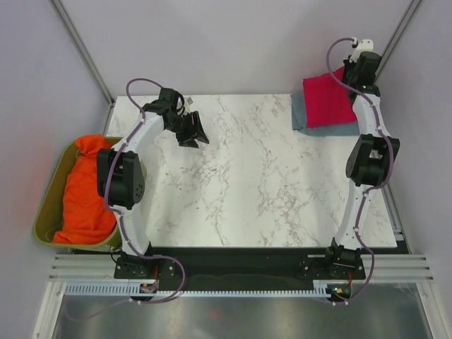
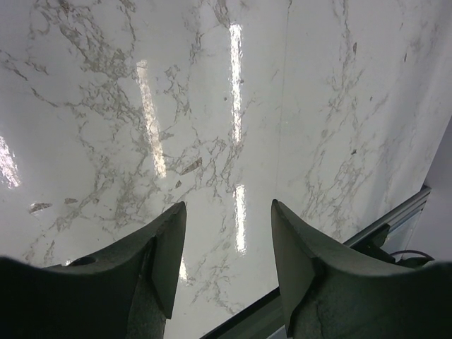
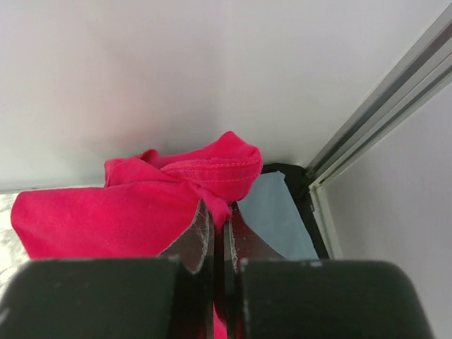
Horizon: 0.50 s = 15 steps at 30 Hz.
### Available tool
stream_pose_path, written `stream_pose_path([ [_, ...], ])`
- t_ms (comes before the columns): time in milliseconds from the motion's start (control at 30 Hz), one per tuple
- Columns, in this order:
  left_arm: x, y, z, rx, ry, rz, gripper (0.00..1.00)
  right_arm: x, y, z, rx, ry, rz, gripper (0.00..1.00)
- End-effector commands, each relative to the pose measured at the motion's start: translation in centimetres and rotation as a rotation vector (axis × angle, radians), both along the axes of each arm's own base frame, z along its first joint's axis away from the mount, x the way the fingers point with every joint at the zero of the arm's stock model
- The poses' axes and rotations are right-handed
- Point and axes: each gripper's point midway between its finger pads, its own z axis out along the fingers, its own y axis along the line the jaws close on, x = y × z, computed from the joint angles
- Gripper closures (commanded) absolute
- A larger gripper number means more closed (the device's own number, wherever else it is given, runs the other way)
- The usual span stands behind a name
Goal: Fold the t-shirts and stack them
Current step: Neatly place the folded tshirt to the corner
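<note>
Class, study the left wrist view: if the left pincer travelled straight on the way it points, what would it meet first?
Probably the marble tabletop: the open left pincer aims at it with nothing in between, though depth is unclear.

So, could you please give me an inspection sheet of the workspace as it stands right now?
Surface: marble table, bare in the middle, with glare streaks in the left wrist view.
Job's things: red t-shirt lies folded on the blue-grey t-shirt at the far right corner.
Clutter: olive bin beside the table's left edge, holding orange cloth.
Grippers: left gripper open over bare marble, holding nothing; right gripper shut on a bunched edge of the red t-shirt.
Cables: purple cable looped along each arm.
Surroundings: plain pale walls and aluminium frame post; nothing else seen.
</note>
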Motion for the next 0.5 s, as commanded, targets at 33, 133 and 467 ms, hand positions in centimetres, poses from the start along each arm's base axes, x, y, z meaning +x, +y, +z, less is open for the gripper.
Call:
stream_pose_path([
  [33,-0.1,-0.4,1.3,-0.049,-0.017,0.002,0.41,3.8,-1.4,-5.5,0.115,-0.048,0.013,1.00],
  [133,-0.2,-0.4,1.1,-0.056,-0.010,0.002,0.41,5.5,-2.4,-9.9,0.134,-0.027,-0.025,0.63],
  [467,-0.4,-0.4,0.9,-0.044,-0.009,0.002,0.41,5.6,-7.7,-1.2,0.070,-0.306,-0.316,0.02],
])
